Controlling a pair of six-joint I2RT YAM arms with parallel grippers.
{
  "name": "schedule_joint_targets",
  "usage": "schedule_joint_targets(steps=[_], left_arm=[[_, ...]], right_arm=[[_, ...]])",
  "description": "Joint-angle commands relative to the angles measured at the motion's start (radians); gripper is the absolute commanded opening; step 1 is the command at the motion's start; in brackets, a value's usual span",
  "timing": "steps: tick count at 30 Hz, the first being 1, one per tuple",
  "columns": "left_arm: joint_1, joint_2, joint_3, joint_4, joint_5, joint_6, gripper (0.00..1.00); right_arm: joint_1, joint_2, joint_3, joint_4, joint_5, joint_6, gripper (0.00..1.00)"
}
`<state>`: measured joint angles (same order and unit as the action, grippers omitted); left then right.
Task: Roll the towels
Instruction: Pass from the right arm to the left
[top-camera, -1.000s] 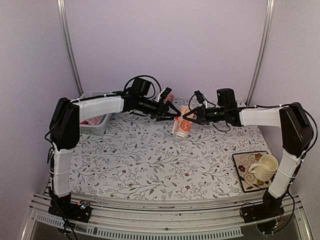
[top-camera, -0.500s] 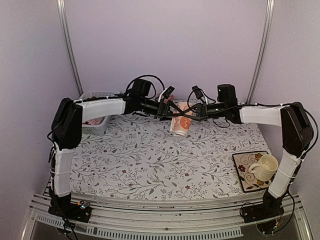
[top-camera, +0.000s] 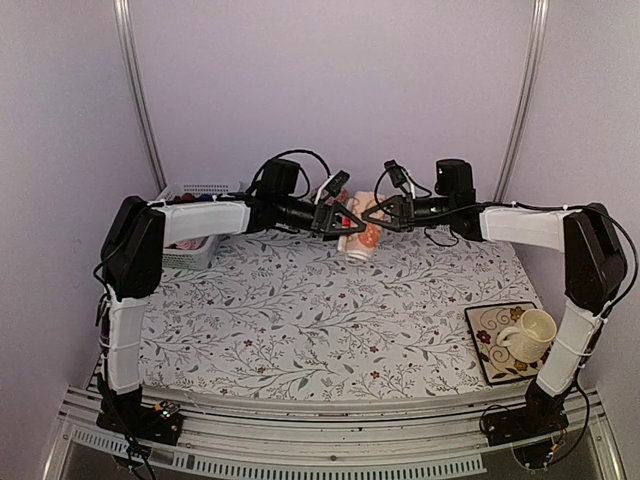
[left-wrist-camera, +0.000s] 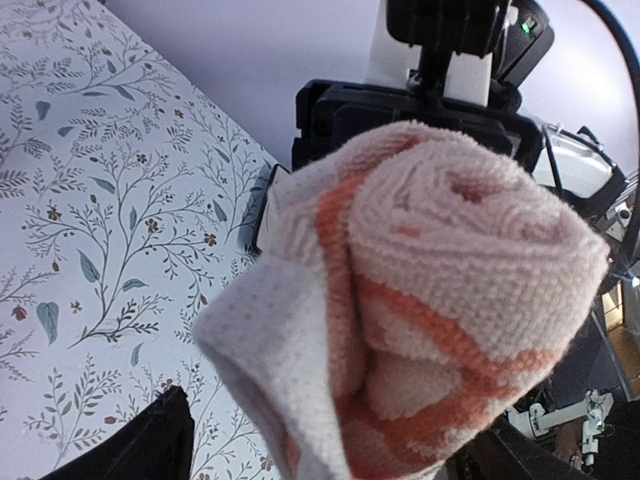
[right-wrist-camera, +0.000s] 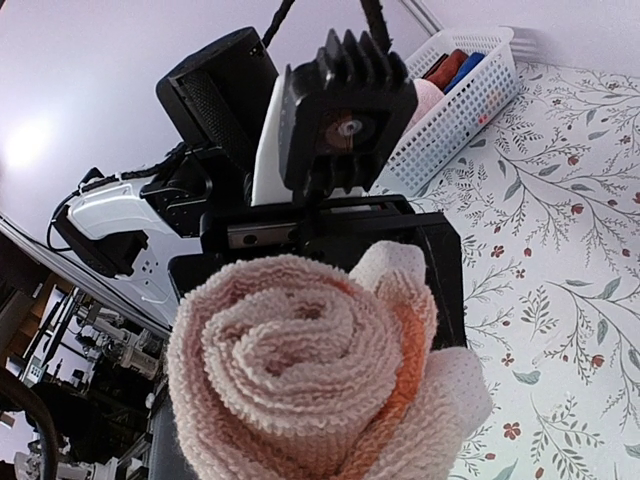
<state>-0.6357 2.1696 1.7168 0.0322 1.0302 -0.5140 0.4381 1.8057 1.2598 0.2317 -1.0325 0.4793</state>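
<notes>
Hanging at upper centre, one rolled peach towel (top-camera: 363, 238) is pinched by the right gripper (top-camera: 378, 221). The left gripper (top-camera: 347, 222) gapes wide around it. One basket (top-camera: 192, 256) sits at the left, one cup (top-camera: 530, 333) at the lower right.

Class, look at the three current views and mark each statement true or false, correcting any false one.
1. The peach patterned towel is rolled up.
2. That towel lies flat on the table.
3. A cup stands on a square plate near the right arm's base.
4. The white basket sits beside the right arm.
1. The patterned towel is rolled up. True.
2. It lies flat on the table. False: it is lifted off the table, between the left end effector and the right end effector.
3. A cup stands on a square plate near the right arm's base. True.
4. The white basket sits beside the right arm. False: it is at the rear left, by the left arm.
</notes>
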Motion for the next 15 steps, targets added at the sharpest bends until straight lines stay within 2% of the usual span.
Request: schedule_joint_targets(steps=[1,7,15], left_arm=[[-0.016,0.006,0.044,-0.019,0.015,0.018,0.83],[-0.028,0.030,0.123,-0.141,-0.032,0.080,0.74],[-0.048,0.055,0.194,-0.238,-0.116,0.123,0.64]], right_arm=[[-0.004,0.016,0.068,-0.034,0.065,-0.010,0.07],[-0.003,0.031,0.111,-0.156,0.158,-0.063,0.07],[0.016,0.039,0.117,-0.208,0.252,-0.069,0.08]])
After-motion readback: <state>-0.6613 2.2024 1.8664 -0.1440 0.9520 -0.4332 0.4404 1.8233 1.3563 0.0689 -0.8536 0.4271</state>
